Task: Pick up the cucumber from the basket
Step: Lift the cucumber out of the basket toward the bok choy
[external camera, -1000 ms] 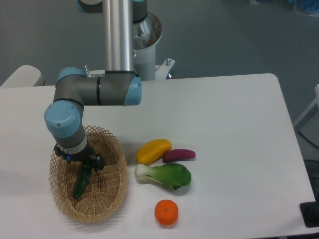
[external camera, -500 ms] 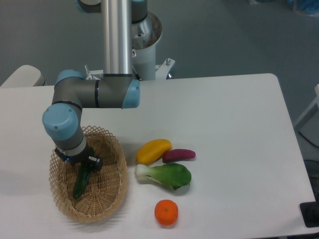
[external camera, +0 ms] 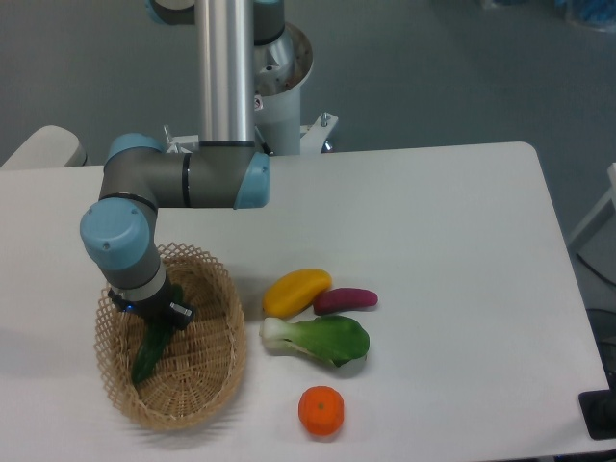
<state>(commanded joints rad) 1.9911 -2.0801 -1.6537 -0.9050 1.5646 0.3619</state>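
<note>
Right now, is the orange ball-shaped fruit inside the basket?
No, the orange fruit sits on the white table, off to the right of the basket, which holds only the cucumber.

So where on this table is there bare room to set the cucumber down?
The widest bare patch is the right half of the table, beyond the purple vegetable. It's crowded between the basket, yellow fruit, bok choy and orange.
</note>
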